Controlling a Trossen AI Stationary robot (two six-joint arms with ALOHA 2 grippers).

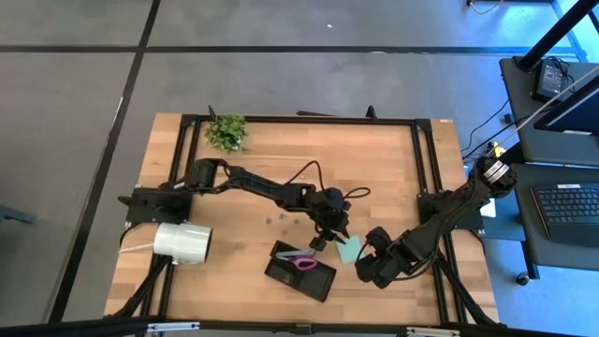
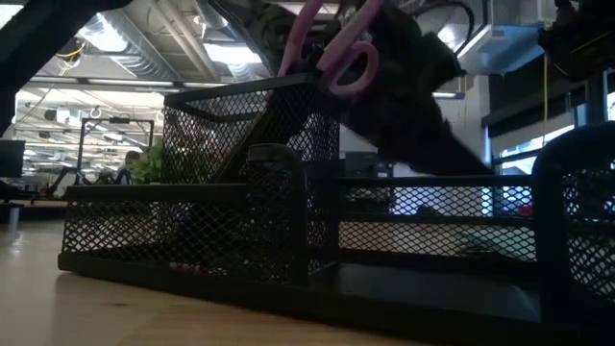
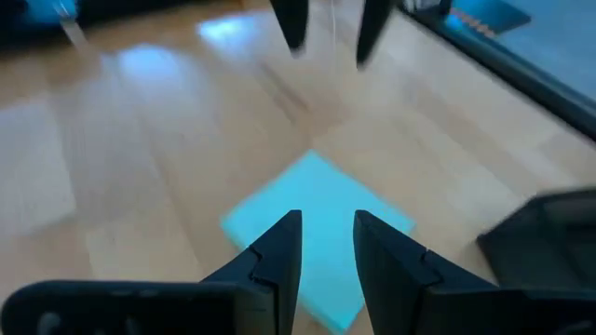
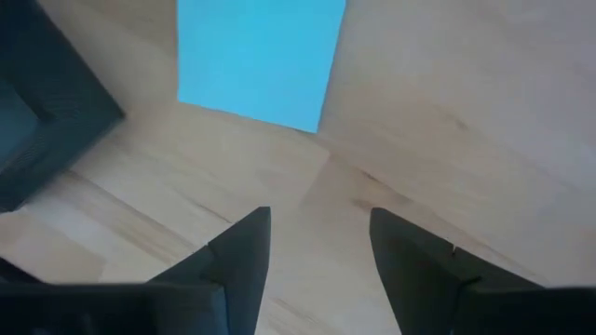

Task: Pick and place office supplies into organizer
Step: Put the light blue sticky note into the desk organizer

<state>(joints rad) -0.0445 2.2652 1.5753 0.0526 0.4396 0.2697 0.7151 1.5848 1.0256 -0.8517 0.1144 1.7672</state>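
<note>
The black mesh organizer (image 2: 288,231) fills the foreground on the wooden table (image 2: 58,308). Purple scissor handles (image 2: 341,48) stick up above its tall compartment, with a dark arm (image 2: 413,96) just behind them.

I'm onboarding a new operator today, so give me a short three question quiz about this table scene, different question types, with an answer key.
1. True or false: the purple-handled scissors already stand in the organizer.
2. Multiple choice: the sticky-note pad lies (A) inside the organizer, (B) on the bare table between the two tools, (C) under the white roll.
3. Short answer: are the left tool and the right tool open or shut?

Key:
1. True; the handles stick up from the tall mesh compartment.
2. B.
3. Both open, holding nothing.
</note>
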